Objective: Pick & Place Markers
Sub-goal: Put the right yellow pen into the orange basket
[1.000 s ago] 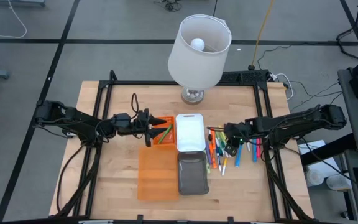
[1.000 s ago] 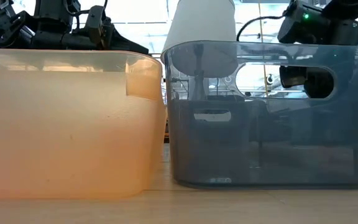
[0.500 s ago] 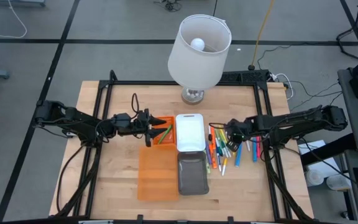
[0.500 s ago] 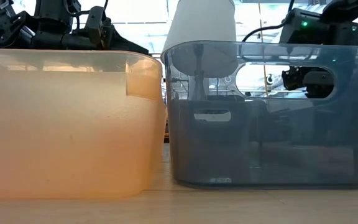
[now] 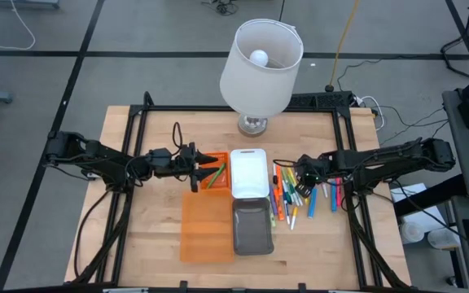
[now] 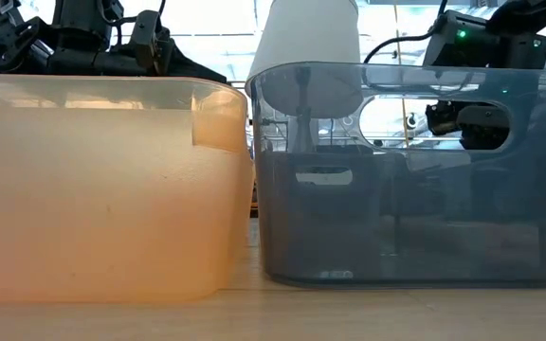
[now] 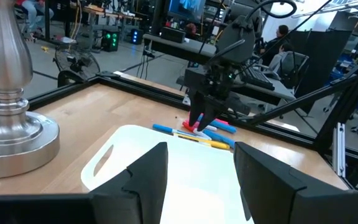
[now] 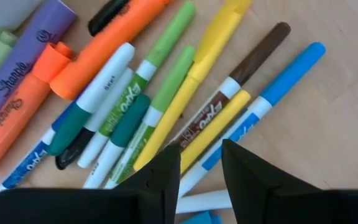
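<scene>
Hovering my right gripper [image 8: 194,163], fingers apart and empty, directly above the markers [image 5: 291,195] right of centre on the desk [image 5: 149,236]; a yellow marker [image 8: 191,96] runs diagonally beneath.

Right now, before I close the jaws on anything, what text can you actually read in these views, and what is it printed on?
"Sharpie" - on the purple highlighter.
"EXPO" - on the light green marker.
"EXPO" - on the brown marker.
Small print on the dark green marker and on the blue marker at the pile's edge is too blurred to read.
No readable text in the high, low or left wrist views.
</scene>
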Motion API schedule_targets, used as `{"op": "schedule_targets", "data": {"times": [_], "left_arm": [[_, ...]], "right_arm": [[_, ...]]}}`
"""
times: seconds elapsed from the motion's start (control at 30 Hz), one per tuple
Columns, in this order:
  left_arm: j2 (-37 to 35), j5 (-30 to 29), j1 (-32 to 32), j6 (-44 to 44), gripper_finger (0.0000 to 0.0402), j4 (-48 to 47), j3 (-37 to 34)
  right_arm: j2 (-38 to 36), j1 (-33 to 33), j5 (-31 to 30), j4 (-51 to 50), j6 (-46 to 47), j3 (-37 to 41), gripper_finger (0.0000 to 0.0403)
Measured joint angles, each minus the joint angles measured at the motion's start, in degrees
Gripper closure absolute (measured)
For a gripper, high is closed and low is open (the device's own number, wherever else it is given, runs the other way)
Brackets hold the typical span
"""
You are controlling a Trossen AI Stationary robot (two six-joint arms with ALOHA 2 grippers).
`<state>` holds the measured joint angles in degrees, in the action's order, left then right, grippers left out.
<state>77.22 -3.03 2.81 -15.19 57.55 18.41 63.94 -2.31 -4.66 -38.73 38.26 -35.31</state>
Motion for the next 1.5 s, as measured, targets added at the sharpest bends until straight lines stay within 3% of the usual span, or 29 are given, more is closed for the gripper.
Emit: {"op": "schedule_targets", "data": {"times": [0.23, 0.43, 0.93, 1.5], "left_arm": [[0.01, -0.02, -0.02, -0.01, 0.0215, -0.04, 0.0], [-0.01, -0.05, 0.2, -0.01, 0.0215, -0.06, 0.0], [0.0, -0.13, 0.2, -0.17, 0.0215, -0.06, 0.01], [0.01, -0.13, 0.2, -0.04, 0.0215, -0.08, 0.0]], "right_arm": [[0.0, 1.49, 0.65, 1.24, 0.36, 0.05, 0.0298], [0.02, 4.19, 8.93, 0.15, 5.85, 0.57, 0.0298], [7.64, 9.15, 3.63, -2.08, 12.69, 0.36, 0.0298], [8.58, 9.55, 4.78, 2.4, 15.17, 0.52, 0.0298]]}}
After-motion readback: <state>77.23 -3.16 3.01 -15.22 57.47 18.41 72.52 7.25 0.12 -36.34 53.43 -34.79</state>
